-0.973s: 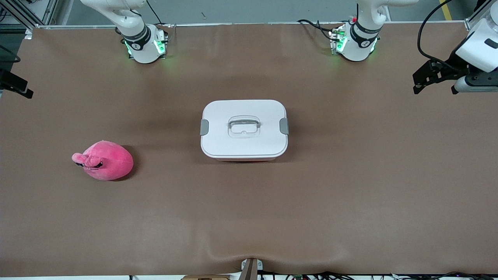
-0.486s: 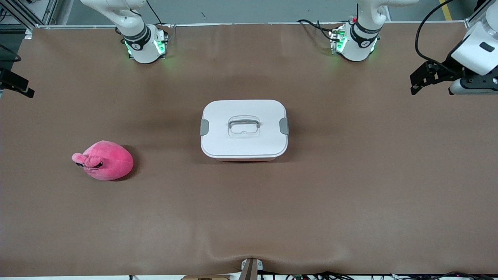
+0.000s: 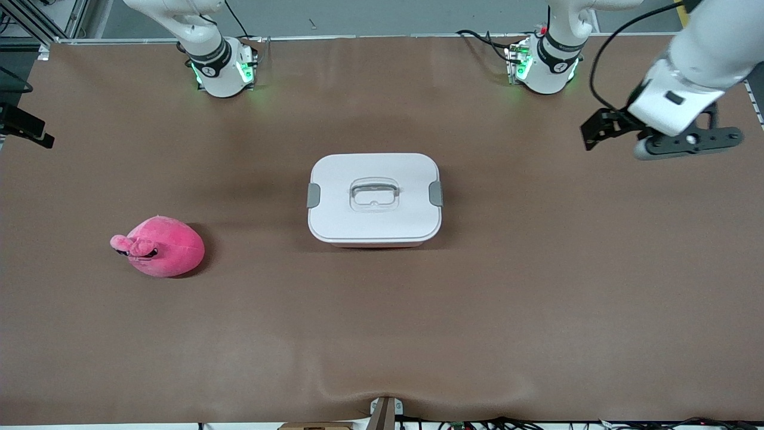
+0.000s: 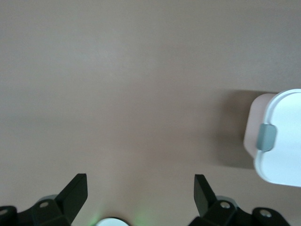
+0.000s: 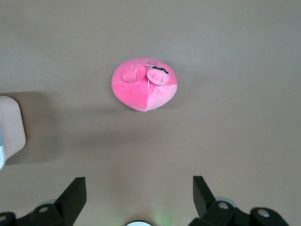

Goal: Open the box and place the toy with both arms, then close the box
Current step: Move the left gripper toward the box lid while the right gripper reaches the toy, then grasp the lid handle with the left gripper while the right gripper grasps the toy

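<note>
The box (image 3: 374, 199), a pale pink tub with a white lid, grey side clips and a clear handle, stands shut at the table's middle. The toy (image 3: 160, 246), a bright pink plush, lies toward the right arm's end, nearer the front camera than the box. My left gripper (image 3: 686, 142) hangs open and empty over the table at the left arm's end; its wrist view (image 4: 140, 188) shows the box's clipped end (image 4: 277, 136) off to one side. My right gripper (image 5: 139, 188) is open and empty high over the table, with the toy (image 5: 145, 84) and a box corner (image 5: 11, 127) in its view.
The brown table mat (image 3: 537, 286) is bare around the box and toy. The two arm bases (image 3: 221, 68) (image 3: 546, 65) stand along the edge farthest from the front camera. A black part of the right arm (image 3: 27, 128) shows at the table's end.
My left arm has swung in from the table's end toward the box, still open. The box, the toy and the right arm have not visibly moved.
</note>
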Motion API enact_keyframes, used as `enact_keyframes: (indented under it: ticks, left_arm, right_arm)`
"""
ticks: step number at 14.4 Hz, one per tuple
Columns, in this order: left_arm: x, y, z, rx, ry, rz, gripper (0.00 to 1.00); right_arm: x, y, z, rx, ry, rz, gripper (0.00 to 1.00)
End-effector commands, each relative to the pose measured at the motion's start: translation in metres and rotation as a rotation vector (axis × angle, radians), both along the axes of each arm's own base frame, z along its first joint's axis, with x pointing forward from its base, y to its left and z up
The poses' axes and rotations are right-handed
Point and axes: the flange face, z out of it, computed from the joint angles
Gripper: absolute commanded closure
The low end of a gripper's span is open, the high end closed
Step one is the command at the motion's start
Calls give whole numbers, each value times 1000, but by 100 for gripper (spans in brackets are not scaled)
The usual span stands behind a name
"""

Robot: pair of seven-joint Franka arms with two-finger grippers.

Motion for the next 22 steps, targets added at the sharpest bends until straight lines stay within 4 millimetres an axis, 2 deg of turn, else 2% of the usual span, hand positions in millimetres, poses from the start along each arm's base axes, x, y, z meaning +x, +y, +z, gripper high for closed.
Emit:
enact_keyframes:
  ticks: [1, 5, 9, 11, 12, 13, 15, 17, 19, 21, 22]
  left_arm:
    - [-9, -38, -17, 8, 25, 90, 0]
    - [-22, -100, -41, 22, 27, 238, 0]
    - [-35, -160, -63, 6, 6, 460, 0]
    - [-39, -188, -79, -12, 6, 583, 0]
    - [-40, -203, -85, -29, -1, 656, 0]
    - [-42, -217, -91, -48, -8, 720, 0]
    - [-47, -242, -106, -70, -12, 797, 0]
    - [-46, -260, -117, -113, -12, 890, 0]
    - [-50, -282, -128, -158, -13, 996, 0]
    - [-53, -299, -144, -167, -42, 1063, 0]
    - [-56, -310, -155, -168, -45, 1074, 0]
  right_arm:
    - [-3, 11, 0, 25, 16, 31, 0]
    - [7, 46, -16, 15, 68, 99, 0]
    - [39, 59, -62, 24, 98, 123, 0]
    - [46, 68, -73, 14, 105, 145, 0]
    - [49, 68, -80, 14, 112, 145, 0]
    - [56, 70, -96, 25, 125, 145, 0]
    - [69, 70, -137, 33, 95, 145, 0]
    - [83, 72, -175, 30, 54, 185, 0]
    - [97, 67, -205, 27, 41, 197, 0]
    - [106, 59, -225, 27, 28, 235, 0]
    - [107, 49, -226, 26, 20, 251, 0]
